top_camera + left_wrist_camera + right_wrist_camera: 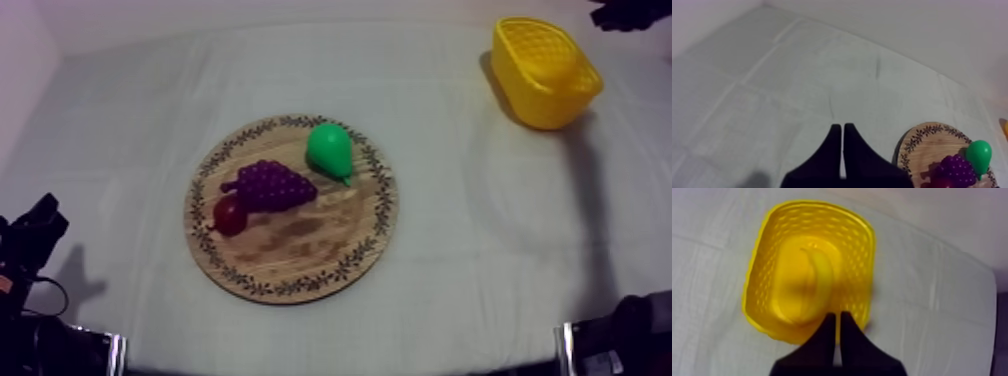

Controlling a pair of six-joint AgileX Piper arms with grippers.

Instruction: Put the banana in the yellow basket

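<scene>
Banana (820, 274): in yellow basket (860, 263); likely light, stiff, slick; pinch mid-curve. My right gripper (837, 316), left gripper (840, 127): fingers together, empty

Dim, violet-tinged light; a soft long shadow lies on the cloth (450, 250) beside the yellow basket (545, 70).

Pear (330, 150), grapes (272, 185), small red fruit (230, 215)

Left hand (843, 126) closed to a wedge; right hand (838, 314) seemingly likewise, empty.
</scene>
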